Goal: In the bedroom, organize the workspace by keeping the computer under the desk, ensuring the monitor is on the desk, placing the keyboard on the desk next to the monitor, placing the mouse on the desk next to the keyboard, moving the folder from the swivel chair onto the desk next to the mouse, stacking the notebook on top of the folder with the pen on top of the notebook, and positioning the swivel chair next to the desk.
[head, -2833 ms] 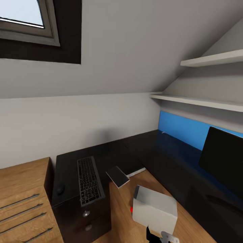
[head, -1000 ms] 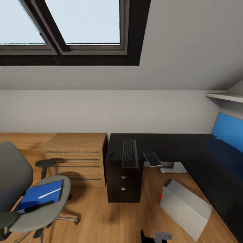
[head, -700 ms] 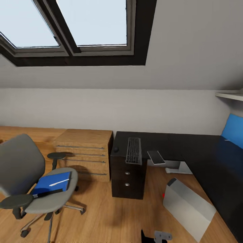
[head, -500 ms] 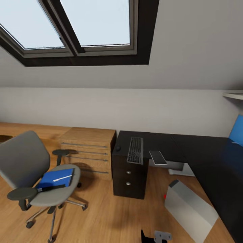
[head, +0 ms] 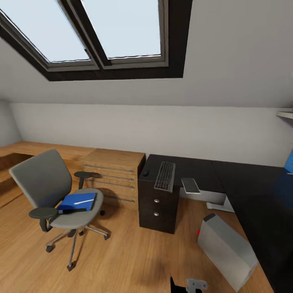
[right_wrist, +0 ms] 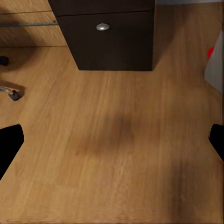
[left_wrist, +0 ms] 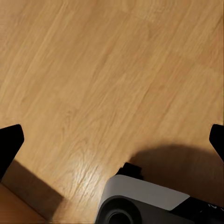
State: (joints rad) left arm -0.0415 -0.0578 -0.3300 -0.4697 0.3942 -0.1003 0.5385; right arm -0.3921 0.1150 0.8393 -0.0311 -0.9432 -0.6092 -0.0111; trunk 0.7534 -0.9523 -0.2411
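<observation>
No readable labels anywhere, just a small red mark on the pale grey computer, a boxy case sitting on the wood floor beside the table. The slim keyboard lies flat on that glossy black top over the knobbed drawers. The bright blue folder rests on the grey swivel chair seat, well apart from the table. Both wrist views show jaws spread wide over bare floor, gripping nothing.
</observation>
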